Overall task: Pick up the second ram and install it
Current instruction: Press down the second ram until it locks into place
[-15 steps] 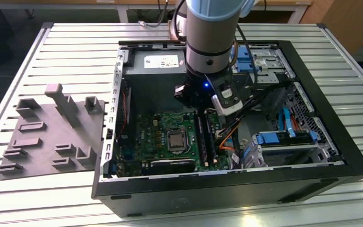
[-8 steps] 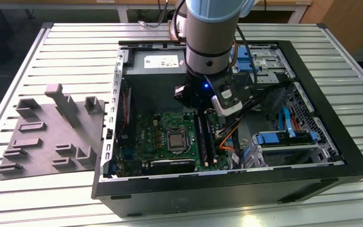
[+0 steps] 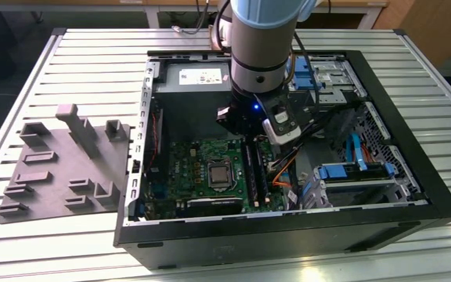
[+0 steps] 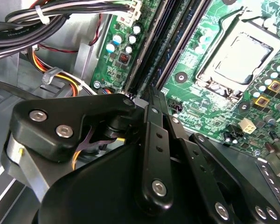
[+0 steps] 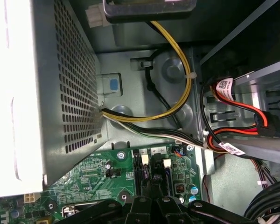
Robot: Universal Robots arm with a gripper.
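Exterior view: one pale blue and silver robot arm reaches straight down into one open black metal computer case. The case lies on its side on a ribbed aluminium table. One grey moulded tray with raised fixtures sits on the table just beside the case, on the exterior view's left. Inside the case lies one green motherboard with one square silver processor socket. Two blue plastic drive brackets show, one near the arm and one toward the exterior view's right.

The black-linked gripper hangs over the upper end of the long dark memory slot strips. In the second wrist view, the gripper has its two tips drawn together, with hardly any gap between them. They sit at the end of the slot bank, beside the socket.

The second ram, a slim dark blackish-green stick, appears to stand among those strips, running away from the tips. I cannot tell whether it is fully seated, or whether the tips touch it.

In the first wrist view, two white slot latches flank the gripper, and one yellow cable loops above.
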